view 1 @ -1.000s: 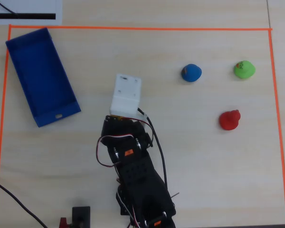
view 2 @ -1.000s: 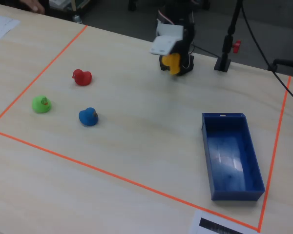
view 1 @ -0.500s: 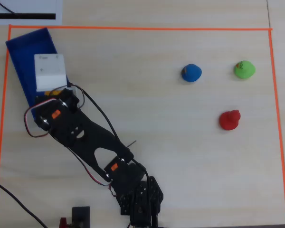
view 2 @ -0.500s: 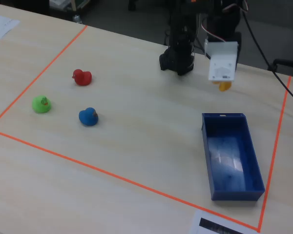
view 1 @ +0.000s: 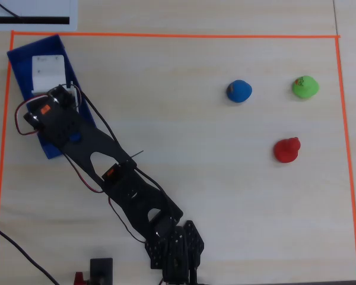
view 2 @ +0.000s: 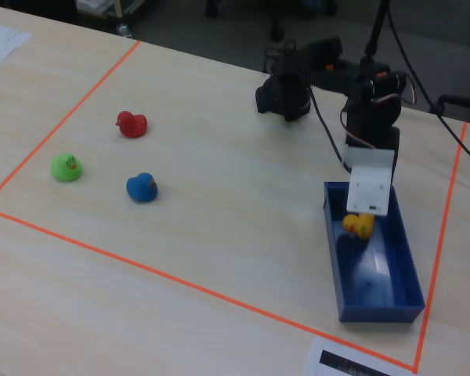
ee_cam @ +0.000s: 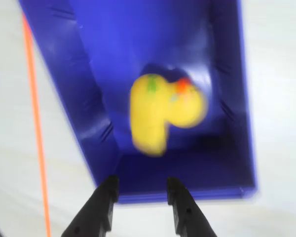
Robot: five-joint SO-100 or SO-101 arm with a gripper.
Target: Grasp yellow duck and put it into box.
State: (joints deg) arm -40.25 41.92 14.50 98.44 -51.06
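Watching the yellow duck (ee_cam: 163, 111) in the wrist view, you've got it blurred and sitting over the floor of the box (ee_cam: 89, 74), clear of your fingertips (ee_cam: 102, 196) — that blur suggests it's dropping or rolling right now. Your hand (ee_cam: 140, 190) shows its two dark tips parted with nothing between them, so it's open and holding nothing.

Here's the risk: the duck is round, and if it's falling it could bounce or roll along that smooth blue floor. The walls are low, so a lively bounce near the end wall could carry it over the rim and onto the tabletop (view 2: 235, 227). The fixed view puts the duck (view 2: 359, 225) near the box's (view 2: 392, 301) end closest to the arm, just under the white camera housing (view 2: 370, 188), not in the middle, so the margin on that side looks thin. Your second worry is the hand itself: it hangs right over that end wall, and a careless pull-back or dip could clip the rim and shove or tip the tray.

Pose now: in the overhead view the arm (view 1: 115, 184) stretches long from its base at the bottom edge, diagonally up to the left corner, wrist over the box (view 1: 21, 59), pointing down. The red duck (view 1: 286, 149), green duck (view 1: 305, 87) and blue duck (view 1: 239, 91) sit well apart on the far side, out of play.
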